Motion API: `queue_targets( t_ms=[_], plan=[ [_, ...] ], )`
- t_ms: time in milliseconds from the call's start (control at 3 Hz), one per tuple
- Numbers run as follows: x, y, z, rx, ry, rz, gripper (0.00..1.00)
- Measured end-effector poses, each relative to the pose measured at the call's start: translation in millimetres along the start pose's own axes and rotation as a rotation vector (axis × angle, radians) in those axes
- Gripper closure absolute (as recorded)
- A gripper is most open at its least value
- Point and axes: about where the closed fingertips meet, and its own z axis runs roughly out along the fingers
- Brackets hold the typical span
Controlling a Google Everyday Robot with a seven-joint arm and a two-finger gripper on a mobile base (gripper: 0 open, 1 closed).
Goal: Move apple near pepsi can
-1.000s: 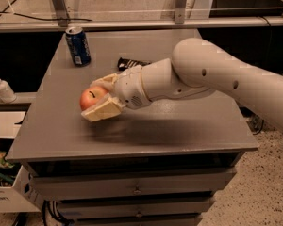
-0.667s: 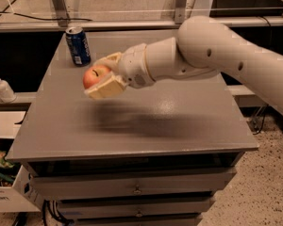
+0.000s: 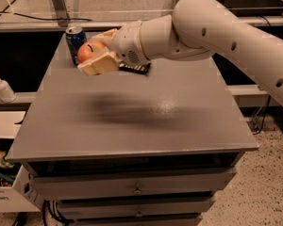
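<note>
My gripper is shut on the red-orange apple and holds it in the air above the far left part of the grey table. The dark blue pepsi can with a silver top stands upright at the table's far left corner, just behind and left of the apple. The apple partly overlaps the can in this view. My cream arm reaches in from the right.
A flat black candy bar wrapper lies on the table under my wrist, mostly hidden. A white pump bottle stands on a shelf to the left. Drawers sit below the tabletop.
My gripper has carried the apple up and toward the far left corner, closer to the pepsi can. The can has not moved.
</note>
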Motion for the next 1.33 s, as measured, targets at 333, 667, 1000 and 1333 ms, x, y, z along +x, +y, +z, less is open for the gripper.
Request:
queue_targets(
  t_ms=[333, 667, 1000, 1333],
  plan=[
    [2.5, -16.4, 21.6, 0.017, 0.013, 0.004, 1.0],
    [12.5, -48.7, 45.8, 0.058, 0.019, 0.021, 1.0],
    [24.9, -77.2, 55.6, 0.106, 0.025, 0.043, 1.0],
    [40.7, -93.2, 59.8, 0.139, 0.031, 0.067, 1.0]
  ],
)
